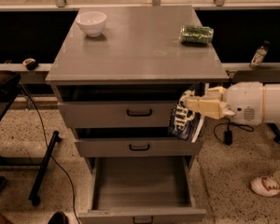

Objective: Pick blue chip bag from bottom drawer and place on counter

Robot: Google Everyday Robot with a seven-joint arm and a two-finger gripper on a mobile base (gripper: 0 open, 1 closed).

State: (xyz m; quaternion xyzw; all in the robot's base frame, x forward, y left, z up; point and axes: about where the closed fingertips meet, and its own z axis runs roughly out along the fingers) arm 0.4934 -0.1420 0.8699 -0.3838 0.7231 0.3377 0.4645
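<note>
Your gripper (190,103) reaches in from the right, fingers closed on the upper edge of the blue chip bag (183,121). Held that way, the bag dangles free, tilted, in front of the right ends of the two upper drawers (130,118).

- Nearest: the bottom drawer (140,183) stands open with nothing visible inside.
- The bag hangs below the counter (140,50), so you likely need height before moving in.
- Far side: white bowl (91,22) back left, green can (196,34) back right. The bare stretch between them looks the safest place to set down.
</note>
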